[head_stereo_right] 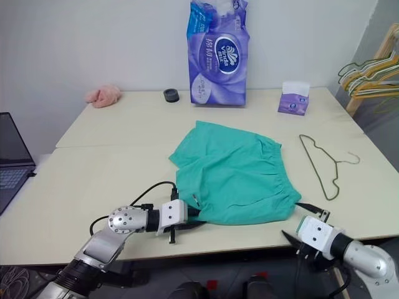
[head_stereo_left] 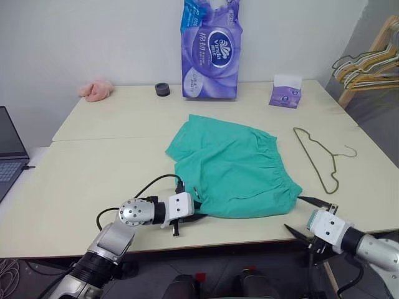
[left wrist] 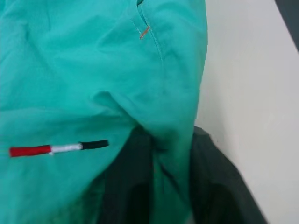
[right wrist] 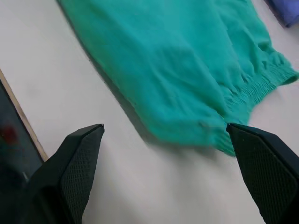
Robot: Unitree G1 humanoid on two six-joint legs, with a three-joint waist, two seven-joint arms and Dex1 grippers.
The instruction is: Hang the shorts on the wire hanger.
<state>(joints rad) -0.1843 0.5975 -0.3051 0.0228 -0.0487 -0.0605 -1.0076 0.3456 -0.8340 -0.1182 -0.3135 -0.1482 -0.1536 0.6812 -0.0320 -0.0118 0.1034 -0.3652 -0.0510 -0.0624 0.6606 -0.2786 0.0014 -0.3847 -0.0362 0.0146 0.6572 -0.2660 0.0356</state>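
My left claw (head_stereo_left: pixel 194 212) is pinched on the near-left corner of the shorts (head_stereo_left: pixel 234 168); in the left wrist view a fold of teal cloth sits between the two black fingers (left wrist: pixel 128 186). My right claw (head_stereo_left: pixel 307 215) is spread wide at the near-right corner by the waistband, one textured black fingertip (right wrist: pixel 261 168) on each side, nothing held. Shorts are soft matte woven fabric, lying mostly flat on the cream table (head_stereo_left: pixel 93 180), gathered elastic waistband puckered along the right edge, leg hems toward the left and far side, so the long axis runs roughly near-right to far-left. I see a small red-white-black stitched bar on the cloth up close. The wire hanger (head_stereo_left: pixel 318 159) is thin olive metal, a narrow triangle lying flat just right of the shorts, not touching them, hook curling toward the right table edge, long axis running away from me.
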